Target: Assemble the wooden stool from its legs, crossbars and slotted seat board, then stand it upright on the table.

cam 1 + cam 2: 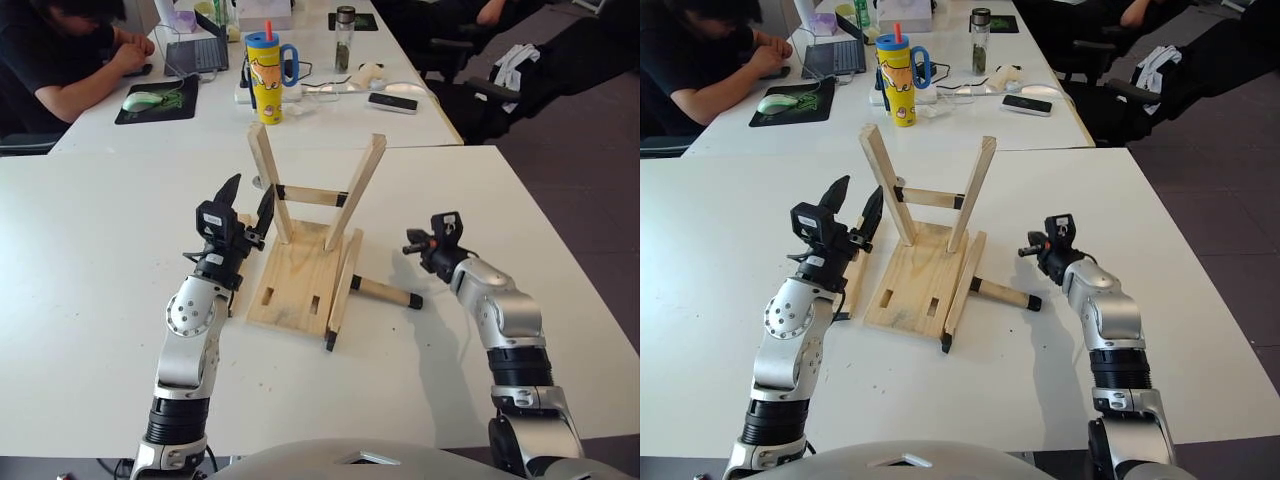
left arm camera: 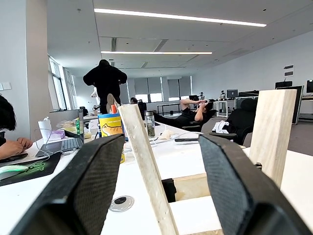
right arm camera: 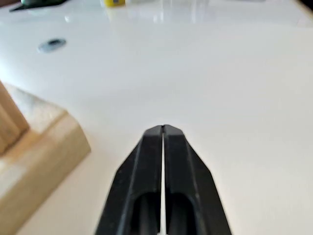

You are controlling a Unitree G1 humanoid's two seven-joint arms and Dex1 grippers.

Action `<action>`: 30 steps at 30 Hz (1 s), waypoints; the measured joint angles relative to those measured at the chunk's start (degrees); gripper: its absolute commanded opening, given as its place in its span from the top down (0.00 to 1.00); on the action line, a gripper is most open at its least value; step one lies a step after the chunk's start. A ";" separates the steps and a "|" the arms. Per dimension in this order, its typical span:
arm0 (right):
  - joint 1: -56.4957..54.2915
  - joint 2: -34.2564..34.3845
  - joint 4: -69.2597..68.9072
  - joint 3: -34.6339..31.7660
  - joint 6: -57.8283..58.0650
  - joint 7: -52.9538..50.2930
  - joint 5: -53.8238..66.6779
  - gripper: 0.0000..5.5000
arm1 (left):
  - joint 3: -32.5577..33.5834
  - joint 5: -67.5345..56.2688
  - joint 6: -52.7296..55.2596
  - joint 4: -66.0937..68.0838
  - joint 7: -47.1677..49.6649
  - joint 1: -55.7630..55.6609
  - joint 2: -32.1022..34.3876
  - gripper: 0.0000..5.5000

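The slotted seat board point(image 1: 290, 285) lies flat in the middle of the white table point(image 1: 100, 250). Two legs joined by a crossbar point(image 1: 311, 196) stand up from its far end, leaning apart. Another leg point(image 1: 343, 285) lies along the board's right edge, with a crossbar point(image 1: 385, 292) sticking out to the right. A further leg point(image 1: 853, 278) lies by the board's left edge, partly under my left arm. My left gripper point(image 1: 248, 202) is open just left of the near standing leg point(image 2: 146, 171). My right gripper point(image 3: 163, 128) is shut and empty, to the right of the wood.
A round cable grommet point(image 1: 260, 182) sits in the table behind the stool parts. The table behind carries a yellow cup point(image 1: 265, 78), a bottle point(image 1: 345, 38), a phone point(image 1: 392, 102) and a laptop point(image 1: 197, 52). A seated person works there at the far left.
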 measured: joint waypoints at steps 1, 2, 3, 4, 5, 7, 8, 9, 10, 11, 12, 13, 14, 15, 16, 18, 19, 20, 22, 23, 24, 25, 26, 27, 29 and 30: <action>-0.35 0.05 -0.52 -0.46 -0.21 -0.09 0.07 0.99 | -0.03 0.00 0.00 0.00 0.00 0.21 -0.01 0.49; -0.38 0.12 -0.71 -0.62 -0.46 -0.10 0.15 0.99 | -0.07 0.00 0.00 0.00 -0.01 0.45 -0.01 0.49; -0.30 0.19 -0.68 -0.80 -0.84 -0.10 0.20 0.99 | -0.19 0.01 0.01 0.00 -0.01 0.80 -0.02 0.49; -0.18 0.17 -0.55 -1.11 -1.40 -0.11 0.14 0.99 | -0.33 0.02 0.03 0.00 -0.01 0.91 -0.04 0.49; -0.11 -0.11 -0.17 -1.92 -2.36 0.15 -0.02 0.99 | -0.51 0.03 0.05 0.00 -0.02 0.92 -0.05 0.49; 0.52 -2.37 -0.10 -2.50 -3.02 2.98 0.03 0.99 | -0.65 0.03 0.42 0.00 -0.15 0.93 0.03 0.49; 1.10 -3.42 -0.41 -2.55 -2.97 5.18 0.60 0.99 | -0.67 0.05 0.54 0.00 -0.17 0.93 0.07 0.49; 2.06 -4.54 -1.14 -2.33 -2.91 8.12 1.74 0.97 | -0.70 0.08 0.76 0.00 -0.20 0.93 0.12 0.49; 3.03 -5.61 -1.89 -2.09 -2.58 11.31 2.73 0.95 | -0.70 0.11 1.04 0.01 -0.20 0.93 0.21 0.49; 4.37 -7.77 -3.07 -1.73 -1.08 16.00 4.72 0.93 | -0.67 0.12 1.22 0.02 -0.20 0.94 0.45 0.49; 4.94 -9.84 -3.45 -1.33 0.08 19.60 5.71 0.90 | -0.56 0.12 1.29 0.02 -0.18 0.98 0.57 0.49; 5.08 -12.69 -3.32 -0.57 1.08 23.13 6.09 0.88 | -0.35 0.09 1.37 0.02 -0.15 1.09 0.56 0.49; 4.89 -16.27 -2.70 0.21 2.10 27.02 6.06 0.84 | -0.11 0.09 1.42 0.01 0.01 1.31 0.51 0.49; 4.63 -19.99 -1.99 0.86 2.56 30.78 5.94 0.82 | 0.16 0.10 1.47 0.01 0.22 1.62 0.53 0.49; 4.12 -23.58 -1.42 2.04 2.94 34.85 5.82 0.79 | 0.29 0.10 1.48 0.01 0.46 1.90 0.51 0.49; 1.41 -28.87 -0.44 6.06 2.76 42.77 3.95 0.74 | 0.18 0.20 1.40 0.00 0.76 2.45 0.27 0.49; -0.07 -30.70 -0.13 8.22 2.36 45.73 3.11 0.71 | 0.07 0.31 1.35 0.01 1.01 2.72 0.02 0.49; -1.81 -32.45 -0.01 11.04 1.87 49.23 1.74 0.68 | -0.07 0.69 1.28 0.01 1.39 3.04 -0.19 0.49; -2.62 -33.74 -0.29 14.48 1.09 53.54 0.74 0.64 | -0.14 0.74 1.22 0.05 1.70 3.12 -0.24 0.49; -2.56 -34.18 -0.35 16.34 0.75 55.36 -0.38 0.59 | -0.14 0.74 1.18 0.14 1.75 3.12 -0.24 0.49; -2.30 -34.60 -0.34 18.02 -0.03 56.71 -1.28 0.56 | -0.17 0.74 1.17 0.29 1.75 3.12 -0.24 0.49; -1.97 -34.86 -0.24 18.78 -0.71 57.33 -2.13 0.53 | -0.18 0.73 1.17 0.41 1.75 3.12 -0.23 0.49; -1.56 -35.39 0.35 19.77 -1.75 57.93 -3.22 0.51 | -0.18 0.72 1.16 0.48 1.72 3.12 -0.21 0.49; -1.23 -35.62 1.11 20.19 -2.96 58.01 -4.42 0.50 | -0.16 0.71 1.15 0.54 1.68 3.12 -0.19 0.49; -0.55 -35.76 3.11 20.86 -6.31 57.09 -7.60 0.50 | -0.16 0.69 1.13 0.75 1.54 3.12 -0.12 0.49; -0.07 -35.77 3.96 21.06 -7.89 56.23 -8.85 0.50 | -0.18 0.68 1.13 0.87 1.41 3.12 -0.12 0.49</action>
